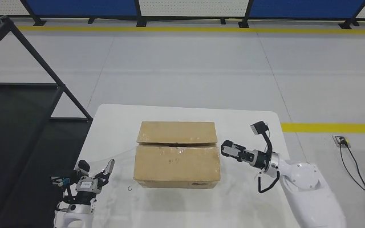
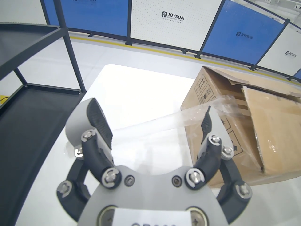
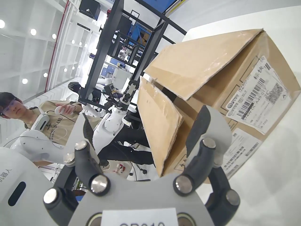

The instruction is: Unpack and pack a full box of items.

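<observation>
A brown cardboard box stands in the middle of the white table. Its top flaps are partly lifted, and what is inside is hidden. A strip of clear tape stretches from the box toward my left gripper and runs across its open fingers. In the top view this gripper sits near the table's front left, well apart from the box. My right gripper is at the box's right end, open, with nothing between its fingers.
A black metal shelf rack stands just left of the table. A small curled scrap lies on the table in front of the box. Shipping labels cover the box's right end. Blue and white panels fence the floor behind.
</observation>
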